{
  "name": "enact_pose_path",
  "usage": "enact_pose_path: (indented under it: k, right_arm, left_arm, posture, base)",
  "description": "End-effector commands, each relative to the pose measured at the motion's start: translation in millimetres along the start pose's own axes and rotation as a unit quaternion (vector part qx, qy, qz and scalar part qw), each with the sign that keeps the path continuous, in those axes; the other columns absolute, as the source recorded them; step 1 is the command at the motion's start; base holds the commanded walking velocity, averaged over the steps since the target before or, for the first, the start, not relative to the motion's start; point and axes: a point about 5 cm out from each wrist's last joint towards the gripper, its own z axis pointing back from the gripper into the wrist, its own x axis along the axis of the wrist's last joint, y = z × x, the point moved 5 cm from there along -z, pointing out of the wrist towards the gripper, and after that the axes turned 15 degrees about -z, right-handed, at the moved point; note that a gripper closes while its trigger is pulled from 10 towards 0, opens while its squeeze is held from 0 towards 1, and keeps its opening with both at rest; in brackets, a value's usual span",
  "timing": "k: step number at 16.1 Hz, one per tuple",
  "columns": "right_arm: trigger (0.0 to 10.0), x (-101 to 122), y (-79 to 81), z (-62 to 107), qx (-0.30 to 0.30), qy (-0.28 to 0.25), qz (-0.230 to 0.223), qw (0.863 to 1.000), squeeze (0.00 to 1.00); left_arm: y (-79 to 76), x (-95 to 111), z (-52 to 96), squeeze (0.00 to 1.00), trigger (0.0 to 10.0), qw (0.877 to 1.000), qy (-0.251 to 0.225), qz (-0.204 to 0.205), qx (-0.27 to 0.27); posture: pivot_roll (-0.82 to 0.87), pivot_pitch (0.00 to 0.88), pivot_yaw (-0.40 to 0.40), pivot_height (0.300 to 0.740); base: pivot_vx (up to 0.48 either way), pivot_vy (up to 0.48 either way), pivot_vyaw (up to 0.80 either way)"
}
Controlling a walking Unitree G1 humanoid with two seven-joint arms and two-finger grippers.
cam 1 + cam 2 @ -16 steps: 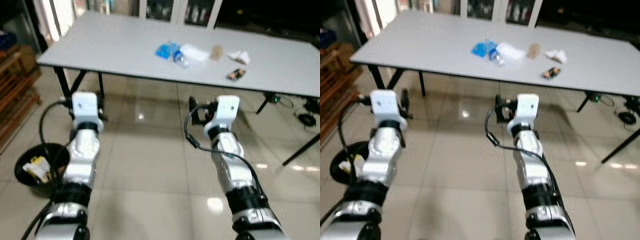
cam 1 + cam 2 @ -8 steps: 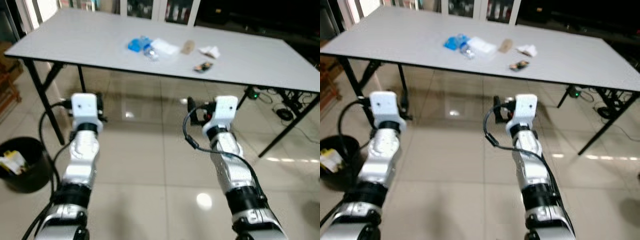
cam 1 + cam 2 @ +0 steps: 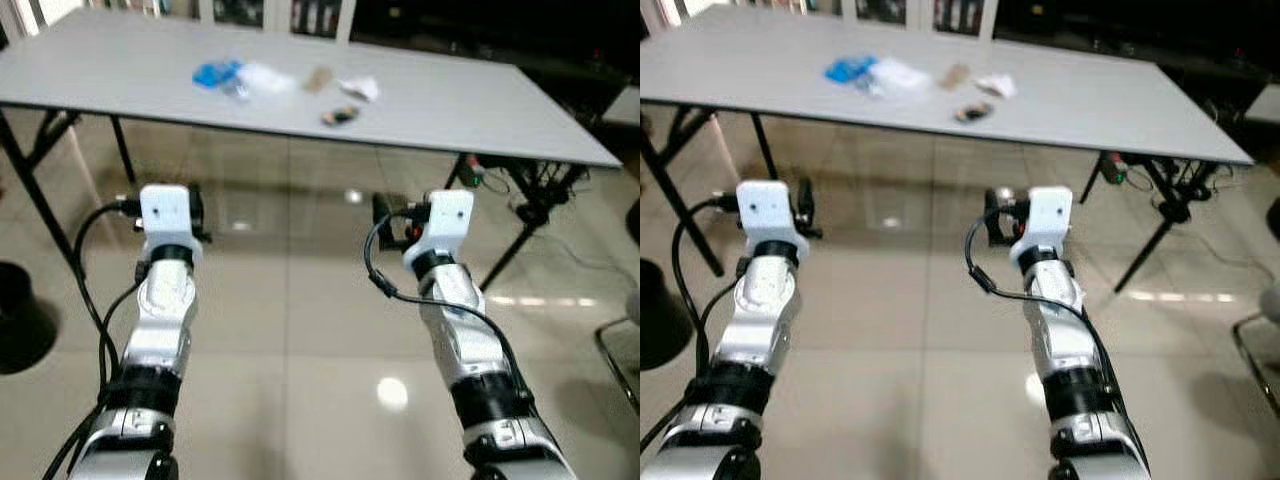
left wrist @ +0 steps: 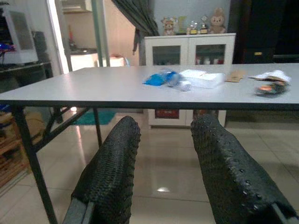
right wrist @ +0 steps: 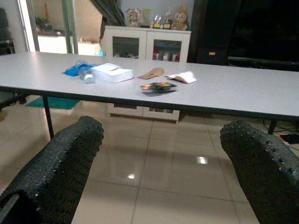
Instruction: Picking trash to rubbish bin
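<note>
Left eye view showed you short of the table [image 3: 480,110], both arms raised. The left gripper [image 4: 163,172] and right gripper [image 5: 159,172] were spread and empty; the trash [image 3: 280,80] lay on top, bin [image 3: 20,320] at your left. Next, I judged, step closer and reach.

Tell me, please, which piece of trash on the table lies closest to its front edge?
The small dark wrapper, lying alone nearer the edge than the blue bag, white packet and others.
</note>
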Motion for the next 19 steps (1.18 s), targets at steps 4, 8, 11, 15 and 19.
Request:
enact_pose_path:
  k: [4,8,11,15,19]
  right_arm:
    - [10.0,-1,-13.8,3.6,-0.017,0.007,-0.005,1.0,0.0]
    - [10.0,-2,-12.2,3.7,-0.013,0.01,-0.004,1.0,0.0]
    - [10.0,-2,-11.5,3.8,-0.012,0.011,-0.005,1.0,0.0]
    - [10.0,-2,-11.1,4.1,-0.011,0.013,-0.004,1.0,0.0]
    - [10.0,1,-11.4,2.7,-0.012,0.009,-0.005,1.0,0.0]
  left_arm:
    - [-22.0,7,1.4,0.0,10.0,0.999,-0.004,0.025,-0.038]
    - [-19.2,9,-0.7,0.0,10.0,0.999,-0.001,0.029,-0.031]
    - [-14.8,10,-2.8,0.0,10.0,0.999,-0.003,0.029,-0.027]
    - [-16.0,12,-2.3,0.0,10.0,0.999,-0.004,0.031,-0.028]
    - [-15.9,17,-3.9,0.0,10.0,0.999,-0.011,0.034,-0.028]
  posture:
    - [0.0,0.029,-0.087,0.74]
    - [0.0,0.03,-0.086,0.74]
    - [0.0,0.028,-0.085,0.74]
    - [0.0,0.031,-0.087,0.74]
    - [0.0,0.03,-0.086,0.74]
  base:
    - [0.0,0.0,0.0]
    - [0.08,0.0,0.0]
    - [0.452,0.0,0.0]
    - [0.391,0.0,0.0]
    - [0.414,0.0,0.0]
